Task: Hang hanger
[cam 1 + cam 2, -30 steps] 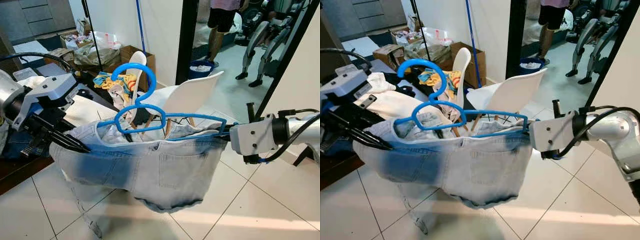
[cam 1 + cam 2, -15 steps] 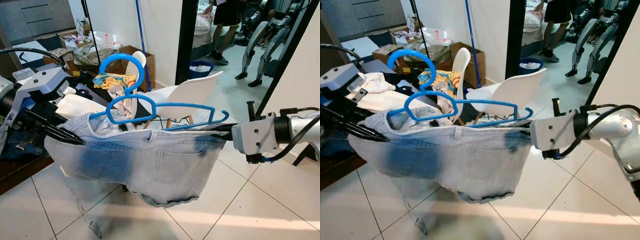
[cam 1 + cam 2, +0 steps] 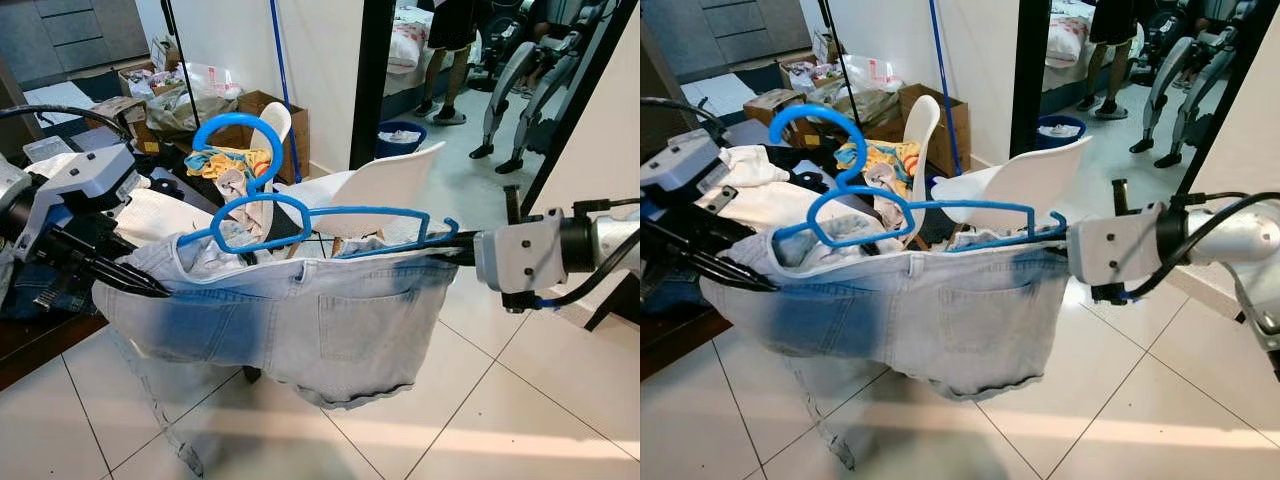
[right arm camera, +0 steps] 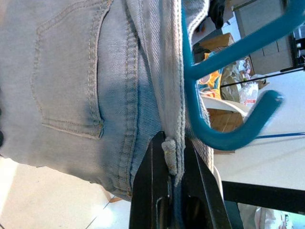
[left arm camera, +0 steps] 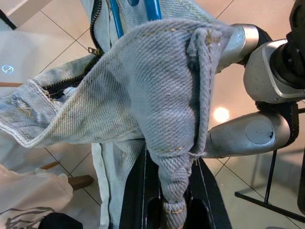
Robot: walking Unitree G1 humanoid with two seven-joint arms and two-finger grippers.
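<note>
Left eye view: L fingers (image 3: 160, 291) & R fingers (image 3: 440, 243) pinch shorts (image 3: 300, 320); hanger (image 3: 290, 210) inside

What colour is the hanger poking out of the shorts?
Bright blue. The plastic hanger rises from the light denim shorts, clearest in the left eye view.

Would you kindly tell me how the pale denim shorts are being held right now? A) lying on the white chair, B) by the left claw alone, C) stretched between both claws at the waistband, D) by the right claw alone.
C: the left claw and the right claw each pinch one end of the denim shorts at the waistband, with the blue hanger resting across the top.
</note>
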